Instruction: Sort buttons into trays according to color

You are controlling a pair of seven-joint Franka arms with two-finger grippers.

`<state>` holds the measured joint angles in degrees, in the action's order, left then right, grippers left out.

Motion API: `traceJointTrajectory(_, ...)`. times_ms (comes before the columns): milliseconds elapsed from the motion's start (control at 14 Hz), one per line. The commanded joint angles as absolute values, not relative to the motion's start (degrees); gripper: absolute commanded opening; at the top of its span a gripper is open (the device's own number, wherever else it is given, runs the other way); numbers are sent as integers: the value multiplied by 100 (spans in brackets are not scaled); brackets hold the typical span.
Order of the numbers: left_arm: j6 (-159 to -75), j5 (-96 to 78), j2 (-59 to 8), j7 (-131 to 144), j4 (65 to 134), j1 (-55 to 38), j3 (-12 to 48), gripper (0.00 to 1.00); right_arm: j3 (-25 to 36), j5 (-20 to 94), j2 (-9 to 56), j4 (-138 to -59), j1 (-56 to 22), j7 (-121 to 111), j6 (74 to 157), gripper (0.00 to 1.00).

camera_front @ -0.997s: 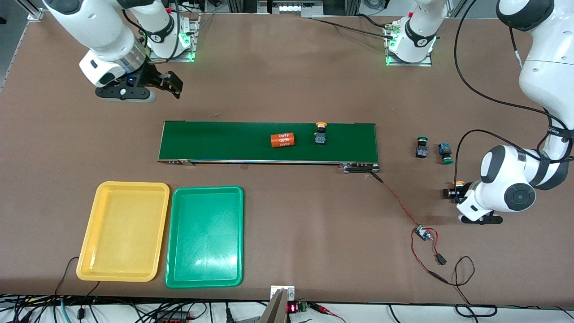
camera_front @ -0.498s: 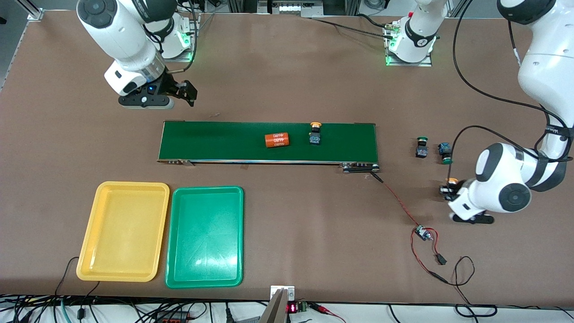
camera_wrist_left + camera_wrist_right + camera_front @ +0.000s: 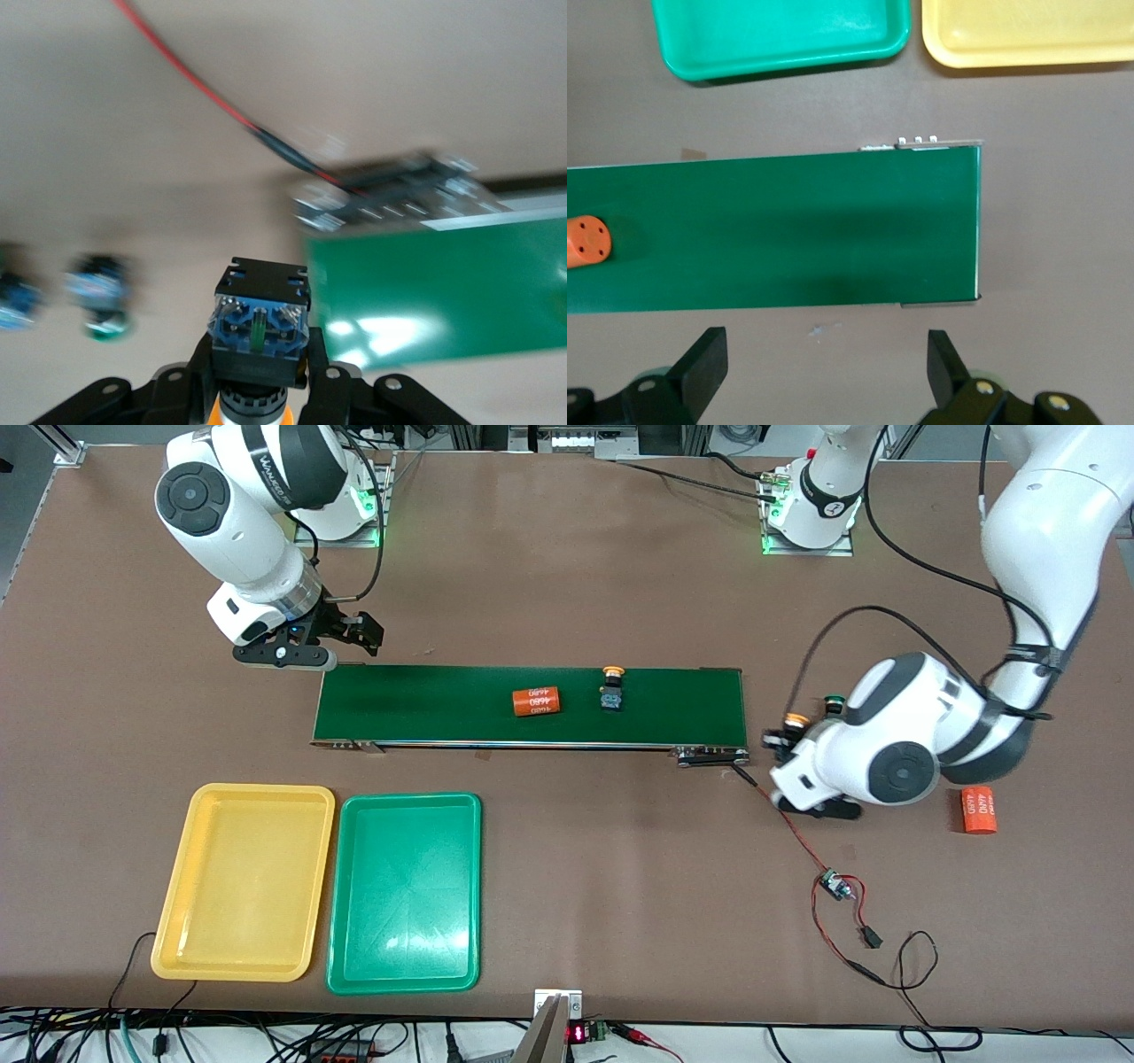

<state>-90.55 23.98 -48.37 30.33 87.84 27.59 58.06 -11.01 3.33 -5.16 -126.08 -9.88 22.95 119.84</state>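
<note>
Both trays empty: yellow tray and green tray side by side. Left gripper clamps a yellow-capped button just off the belt end; second yellow button rides the belt. Right gripper spread, over belt's other end.
</note>
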Motion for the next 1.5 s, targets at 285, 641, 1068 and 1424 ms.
traceJointTrajectory(285,-10590,2136,-4782,4358,10150,2522,5810,6,-1758,308,121,-12411,-1141,3873,12577,100)
traceJointTrajectory(641,-10591,2136,-4790,4676,10160,2365,5792,56,-1758,106,825,-11761,-1626,3947,12586,100)
traceJointTrajectory(1068,-10162,2215,-4641,4641,9671,2505,5862,100,-1758,-35,967,-11733,-1635,3691,12691,100)
traceJointTrajectory(1424,-9080,2372,-4641,4291,8273,2487,5862,100,-1767,-9,1037,-11725,-1644,3726,12920,100)
